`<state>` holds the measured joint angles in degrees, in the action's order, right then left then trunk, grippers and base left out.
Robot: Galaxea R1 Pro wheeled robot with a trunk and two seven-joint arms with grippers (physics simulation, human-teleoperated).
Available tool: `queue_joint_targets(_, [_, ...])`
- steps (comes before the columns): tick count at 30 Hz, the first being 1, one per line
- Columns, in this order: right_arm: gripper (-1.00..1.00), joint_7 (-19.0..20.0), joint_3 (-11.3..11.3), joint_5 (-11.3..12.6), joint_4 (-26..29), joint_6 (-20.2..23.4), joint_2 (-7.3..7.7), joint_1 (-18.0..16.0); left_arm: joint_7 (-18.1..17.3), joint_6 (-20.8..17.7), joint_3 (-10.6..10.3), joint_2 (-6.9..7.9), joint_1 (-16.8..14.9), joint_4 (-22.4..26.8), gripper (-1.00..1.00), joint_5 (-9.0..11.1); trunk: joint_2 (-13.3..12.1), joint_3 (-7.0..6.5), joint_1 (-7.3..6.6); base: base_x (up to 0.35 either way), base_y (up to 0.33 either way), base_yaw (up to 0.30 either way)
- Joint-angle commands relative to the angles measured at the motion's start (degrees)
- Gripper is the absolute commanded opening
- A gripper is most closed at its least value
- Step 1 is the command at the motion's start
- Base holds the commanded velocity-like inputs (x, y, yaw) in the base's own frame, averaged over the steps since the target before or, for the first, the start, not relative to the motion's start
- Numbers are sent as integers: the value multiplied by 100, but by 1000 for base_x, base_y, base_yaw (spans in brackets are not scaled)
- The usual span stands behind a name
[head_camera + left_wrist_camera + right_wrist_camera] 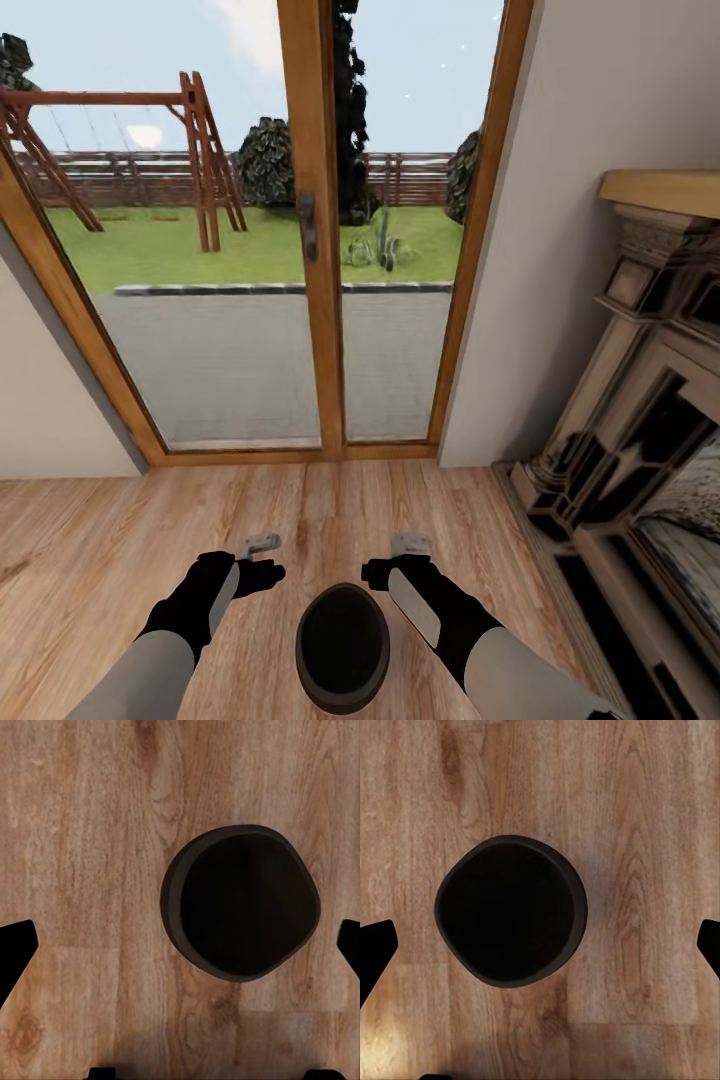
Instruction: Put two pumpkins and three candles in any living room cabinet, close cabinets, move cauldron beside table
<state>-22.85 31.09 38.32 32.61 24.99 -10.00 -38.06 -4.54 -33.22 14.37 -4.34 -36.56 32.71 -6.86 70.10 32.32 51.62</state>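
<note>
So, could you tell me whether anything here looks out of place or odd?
Only the cauldron: it sits alone on the wooden floor before the glass doors, between both arms, with no table nearby. It stands upright and looks undamaged.

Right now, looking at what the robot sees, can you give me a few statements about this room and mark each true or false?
1. The cauldron sits on the wooden floor. True.
2. The left gripper holds the cauldron. False: it hangs open beside it.
3. A glass door faces a garden with a swing set. True.
4. The cauldron holds a pumpkin. False: its mouth looks dark and empty.
5. A fireplace stands at the robot's right. True.
</note>
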Motion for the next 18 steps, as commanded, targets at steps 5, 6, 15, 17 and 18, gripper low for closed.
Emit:
queue_joint_targets(5, [100, 0, 2, 0, 0, -16, 0, 0, 4, 0, -1, -3, 1, -1, 100, -7, 202, 90, 110, 0, 0, 0])
queue_joint_targets(6, [100, 0, 2, 0, 0, -18, 0, 0, 5, 0, 0, -4, 0, -1, 100, -7, 242, 108, 132, 0, 0, 0])
queue_joint_targets(15, [100, 0, 2, 2, 0, -21, 0, 0, 5, 0, 2, 2, 0, -2, 100, -8, 603, 270, 330, 0, 0, 0])
queue_joint_targets(17, [100, 0, 2, 1, 0, -21, 0, 0, 5, 0, -1, 3, 0, -2, 100, -8, 683, 306, 374, 0, 0, 0])
queue_joint_targets(18, [100, 0, 2, 2, 0, -21, 0, 0, 5, 0, -1, 3, 0, -2, 100, -8, 724, 324, 396, 0, 0, 0])
